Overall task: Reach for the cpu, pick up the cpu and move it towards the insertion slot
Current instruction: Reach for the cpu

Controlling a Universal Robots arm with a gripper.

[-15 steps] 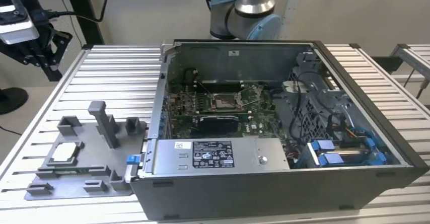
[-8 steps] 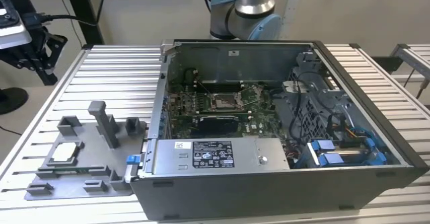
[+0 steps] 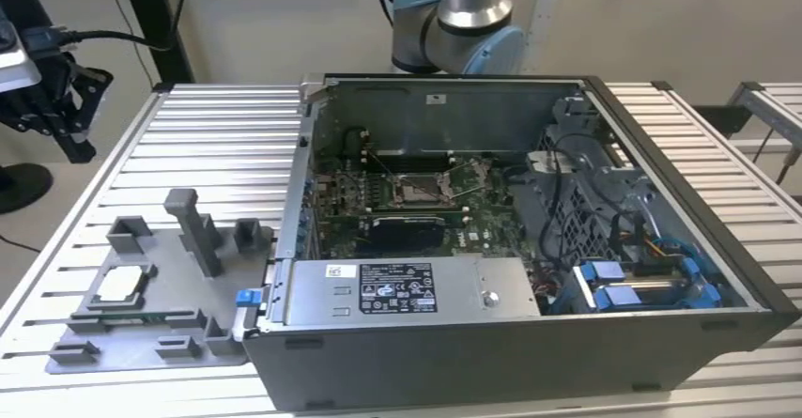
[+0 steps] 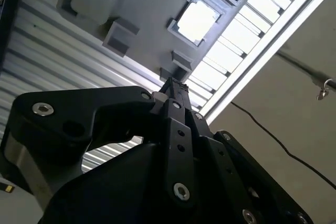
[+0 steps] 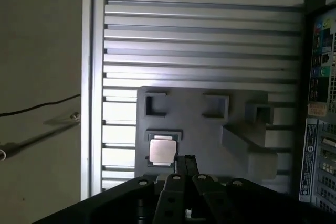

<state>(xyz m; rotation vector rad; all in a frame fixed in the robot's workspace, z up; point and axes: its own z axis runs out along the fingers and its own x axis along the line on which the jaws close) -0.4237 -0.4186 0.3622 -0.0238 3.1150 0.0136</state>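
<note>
The rear wall point(image 3: 276, 23) is beige with a paler vertical strip. The table point(image 3: 213, 136) is ribbed aluminium with parallel slats; a second slatted table point(image 3: 783, 108) stands near its edge at the exterior view's right. A black post point(image 3: 157, 19) rises behind the table's far corner at the exterior view's left. The floor point(image 5: 37, 51) is pale, with a black cable point(image 5: 52, 104) across it. Light glares on slats along the table's edge in both wrist views.

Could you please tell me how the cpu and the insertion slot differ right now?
The cpu has a pale, plain top; the insertion slot has a silver frame around a dark centre. The cpu lies in the grey fixture plate; the insertion slot sits inside the computer case. Both are square and lie flat.
</note>
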